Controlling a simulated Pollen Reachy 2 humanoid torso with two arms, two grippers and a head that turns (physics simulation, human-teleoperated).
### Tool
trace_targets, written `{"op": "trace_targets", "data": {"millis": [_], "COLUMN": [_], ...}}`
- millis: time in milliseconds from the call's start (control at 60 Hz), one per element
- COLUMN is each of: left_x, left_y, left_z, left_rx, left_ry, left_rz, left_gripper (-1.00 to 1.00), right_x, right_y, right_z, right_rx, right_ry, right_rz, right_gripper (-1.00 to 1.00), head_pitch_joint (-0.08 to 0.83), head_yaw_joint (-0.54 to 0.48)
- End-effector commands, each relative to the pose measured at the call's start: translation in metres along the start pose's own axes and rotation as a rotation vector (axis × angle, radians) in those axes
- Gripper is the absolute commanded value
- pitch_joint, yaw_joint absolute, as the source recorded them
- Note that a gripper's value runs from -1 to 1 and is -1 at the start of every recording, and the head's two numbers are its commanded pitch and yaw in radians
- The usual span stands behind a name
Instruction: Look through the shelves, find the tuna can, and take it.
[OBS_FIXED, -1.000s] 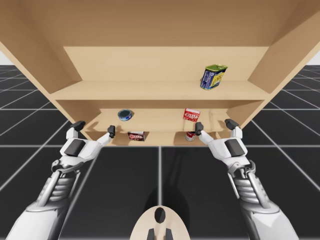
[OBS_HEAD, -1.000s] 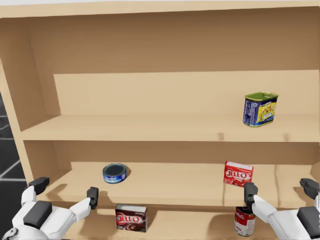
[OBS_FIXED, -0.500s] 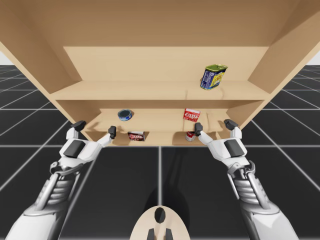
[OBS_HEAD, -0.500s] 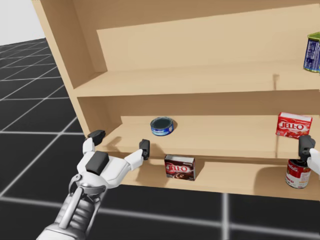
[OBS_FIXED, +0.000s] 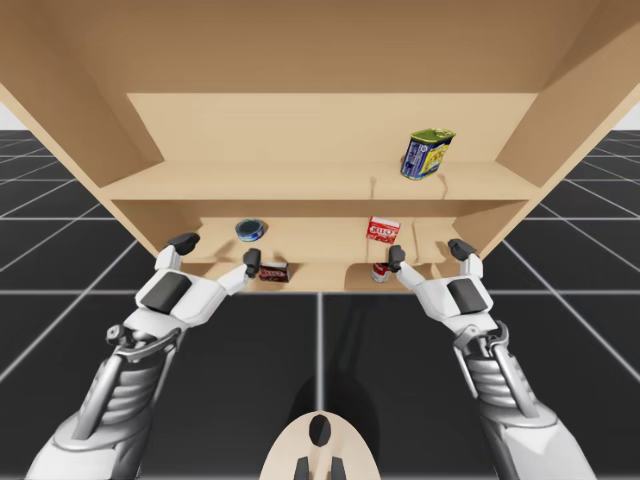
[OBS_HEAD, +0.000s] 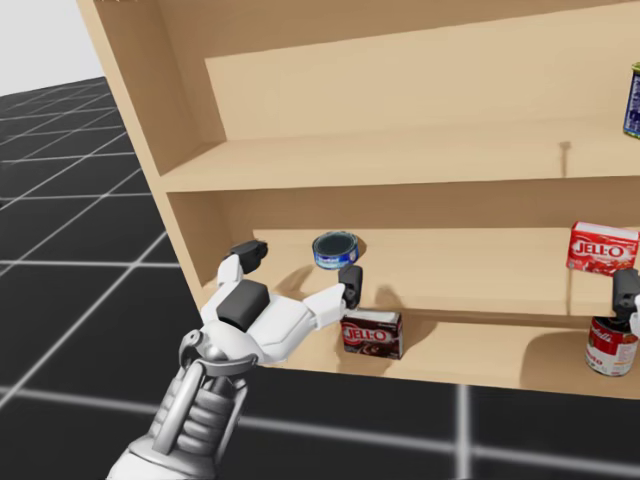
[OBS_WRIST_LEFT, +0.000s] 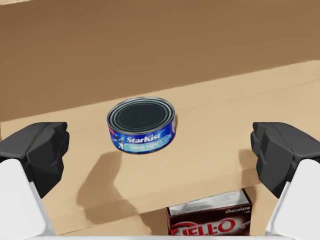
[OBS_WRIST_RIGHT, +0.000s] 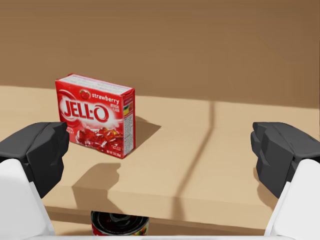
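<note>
Shelf unit (OBS_FIXED: 320, 186): light wood, open front, spanning the upper half of the high view. Lower left of that view: my left gripper (OBS_FIXED: 218, 250), fingers spread wide and holding nothing, level with the front lip of the middle shelf. Just right of it and further in: the tuna can (OBS_FIXED: 250, 231), a flat blue round can standing upright on the middle shelf. In the left wrist view it lies ahead of the gripper, between the lines of the two fingers and touched by neither. Below it, on the bottom board: a dark brown box (OBS_FIXED: 273, 271), just beside my left fingertip. Right of centre, middle shelf: a red box (OBS_FIXED: 382, 230). Under that, bottom board: a red-and-white can (OBS_FIXED: 380, 271). Upper right, top shelf: a blue-and-yellow tin (OBS_FIXED: 427, 154), tilted. Lower right: my right gripper (OBS_FIXED: 428, 251), fingers wide apart and empty, with the red box ahead of it.
</note>
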Motion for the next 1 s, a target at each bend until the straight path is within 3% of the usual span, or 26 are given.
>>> {"op": "trace_targets", "data": {"millis": [17, 133, 367, 533, 850, 883, 900, 917, 933, 950, 1000], "left_x": [0.006, -0.002, -0.019, -0.036, -0.060, -0.061, -0.062, -0.063, -0.063, -0.064, -0.065], "left_y": [-0.012, -0.010, -0.007, -0.006, -0.011, -0.011, -0.011, -0.011, -0.011, -0.011, -0.011], "left_z": [-0.025, -0.053, -0.089, -0.108, -0.130, -0.131, -0.132, -0.132, -0.132, -0.132, -0.133], "left_rx": [-0.013, 0.017, 0.081, 0.100, 0.100, 0.107, 0.107, 0.104, 0.103, 0.103, 0.102], "left_ry": [0.016, 0.043, 0.083, 0.140, 0.190, 0.192, 0.193, 0.192, 0.194, 0.195, 0.196], "left_rz": [0.051, 0.088, 0.101, 0.135, 0.123, 0.116, 0.116, 0.117, 0.118, 0.119, 0.121], "left_gripper": [-1.00, -1.00, -1.00, -1.00, -1.00, -0.85, -0.41, -0.12, 0.77, 0.90, 1.00], "right_x": [0.000, 0.001, 0.000, 0.001, 0.001, 0.001, 0.001, 0.001, 0.001, 0.001, 0.001], "right_y": [0.001, 0.000, -0.002, -0.004, -0.006, -0.007, -0.007, -0.007, -0.007, -0.007, -0.007], "right_z": [0.001, 0.001, 0.000, -0.001, 0.000, 0.000, 0.000, 0.000, 0.000, 0.000, 0.000], "right_rx": [-0.004, -0.006, -0.009, -0.012, -0.017, -0.016, -0.016, -0.016, -0.016, -0.017, -0.016], "right_ry": [-0.002, -0.004, -0.007, -0.010, -0.014, -0.014, -0.014, -0.015, -0.015, -0.015, -0.015], "right_rz": [-0.013, -0.015, -0.017, -0.019, -0.022, -0.023, -0.023, -0.023, -0.023, -0.023, -0.023], "right_gripper": [-1.00, -1.00, -1.00, -1.00, -1.00, -1.00, -1.00, -1.00, -1.00, -1.00, -1.00], "head_pitch_joint": [0.403, 0.404, 0.407, 0.410, 0.415, 0.415, 0.416, 0.416, 0.416, 0.416, 0.416], "head_yaw_joint": [0.31, 0.31, 0.31, 0.30, 0.30, 0.30, 0.30, 0.30, 0.30, 0.30, 0.30]}}
